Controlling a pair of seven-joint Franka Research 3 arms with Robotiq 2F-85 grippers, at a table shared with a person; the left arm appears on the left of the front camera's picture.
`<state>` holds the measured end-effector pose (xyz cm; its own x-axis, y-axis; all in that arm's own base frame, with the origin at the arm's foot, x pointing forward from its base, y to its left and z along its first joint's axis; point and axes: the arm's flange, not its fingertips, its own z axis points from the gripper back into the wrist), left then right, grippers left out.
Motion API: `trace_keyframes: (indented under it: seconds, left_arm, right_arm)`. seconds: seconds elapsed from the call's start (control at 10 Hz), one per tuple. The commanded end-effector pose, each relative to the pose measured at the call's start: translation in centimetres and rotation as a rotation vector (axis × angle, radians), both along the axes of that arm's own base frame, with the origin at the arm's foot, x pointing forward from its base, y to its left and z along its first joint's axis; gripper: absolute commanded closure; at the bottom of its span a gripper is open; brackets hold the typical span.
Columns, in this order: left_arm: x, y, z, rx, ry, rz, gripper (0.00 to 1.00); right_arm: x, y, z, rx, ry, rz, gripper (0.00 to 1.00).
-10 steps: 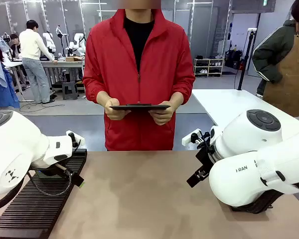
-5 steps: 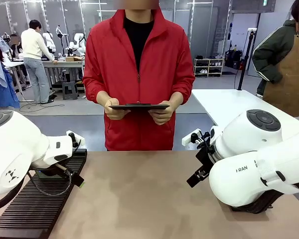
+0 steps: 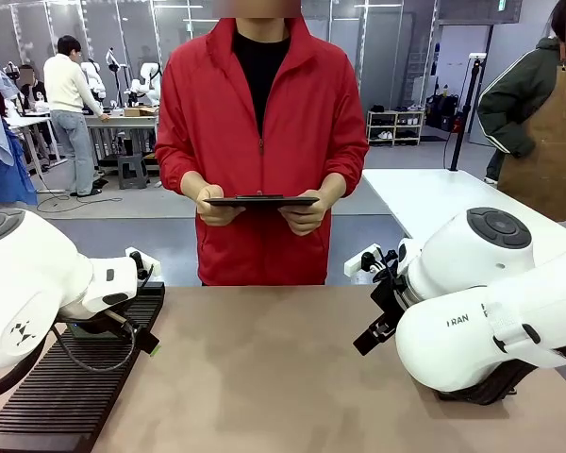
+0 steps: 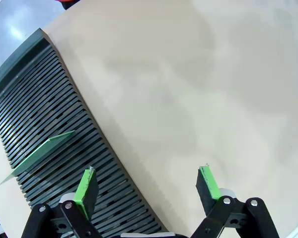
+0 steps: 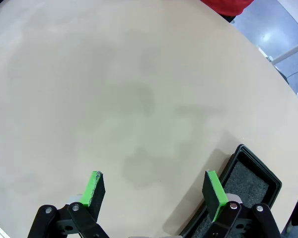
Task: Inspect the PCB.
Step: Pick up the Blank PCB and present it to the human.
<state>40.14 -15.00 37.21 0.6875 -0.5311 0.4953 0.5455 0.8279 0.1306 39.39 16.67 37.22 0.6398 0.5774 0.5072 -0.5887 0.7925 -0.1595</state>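
- Left gripper [image 4: 148, 187]: jaws spread wide, nothing between them. One green pad [image 4: 87, 189] hangs over the black slotted rack [image 4: 44, 99], and the other is over bare tabletop.
- The PCB [image 4: 39, 152] is sitting in that rack. It's a thin green board on its edge in one of the slots, leaning over a bit, just off to the side of the left gripper and not touched by it.
- Right gripper [image 5: 154, 191]: also wide open and holding nothing, hovering over the beige table [image 5: 114, 89]. A shallow black tray [image 5: 248, 183] with a grey foam-looking floor lies next to one of its fingers, near the table edge.
- From the front, the left arm [image 3: 38, 283] is curled in over the rack on its side, and the right arm [image 3: 491, 302] is curled in on the other side. The middle of the table lies between them.
- At the far side stands a person in a red jacket [image 3: 262, 113], holding a dark clipboard [image 3: 262, 201] flat in both hands at waist height.
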Motion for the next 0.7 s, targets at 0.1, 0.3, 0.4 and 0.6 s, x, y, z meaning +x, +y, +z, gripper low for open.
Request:
trace_keyframes:
  seconds: [0.1, 0.3, 0.4, 0.6]
  left_arm:
    - [0.0, 0.0, 0.0, 0.0, 0.0, 0.0, 0.0]
    - [0.1, 0.2, 3.4, -0.013, 0.054, -0.009, 0.0]
    - [0.0, 0.5, 4.9, -0.05, 0.077, -0.016, 0.0]
    - [-0.3, 1.6, 7.2, -0.141, 0.141, -0.05, 0.0]
  right_arm:
    - [0.0, 0.0, 0.0, 0.0, 0.0, 0.0, 0.0]
    - [0.0, -0.6, 3.1, 0.033, 0.0, -0.002, 0.0]
    - [-0.3, -0.9, 4.2, 0.053, 0.012, 0.001, 0.0]
    - [-0.9, -2.6, 6.5, 0.146, 0.084, 0.02, 0.0]
